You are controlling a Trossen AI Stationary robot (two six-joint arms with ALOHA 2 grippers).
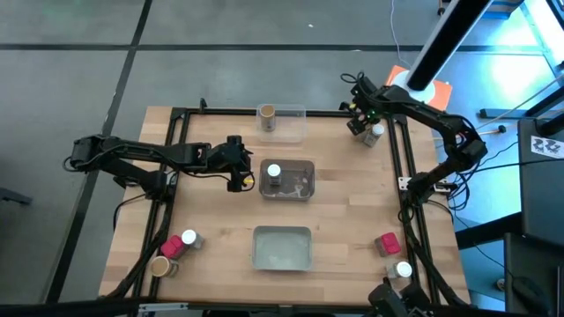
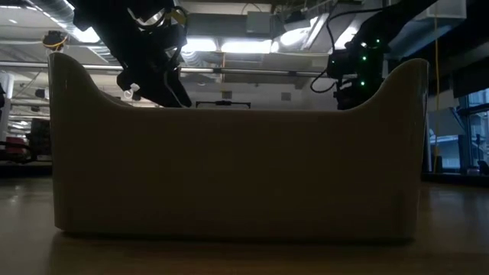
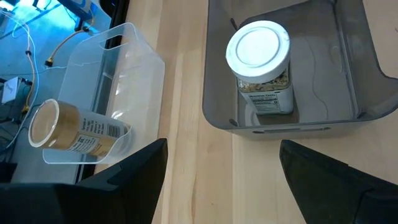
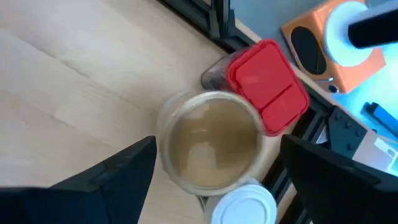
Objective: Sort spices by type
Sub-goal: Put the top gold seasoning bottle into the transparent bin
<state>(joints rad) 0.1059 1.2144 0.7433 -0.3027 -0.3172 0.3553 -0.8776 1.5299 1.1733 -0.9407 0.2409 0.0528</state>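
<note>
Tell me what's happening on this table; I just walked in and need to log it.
A two-armed robot is sorting spice containers into trays. The left gripper hangs open beside the grey tray, which holds one white-lidded jar. The right gripper hovers open over a cluster at the far right corner, above a tan-topped cylinder. The clear tray holds another cylinder.

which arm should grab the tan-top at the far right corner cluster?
Right. Its tool hangs open directly over that cluster, with the tan-top between its fingers in the wrist view. The left tool is open beside the middle tray, far from it.
</note>
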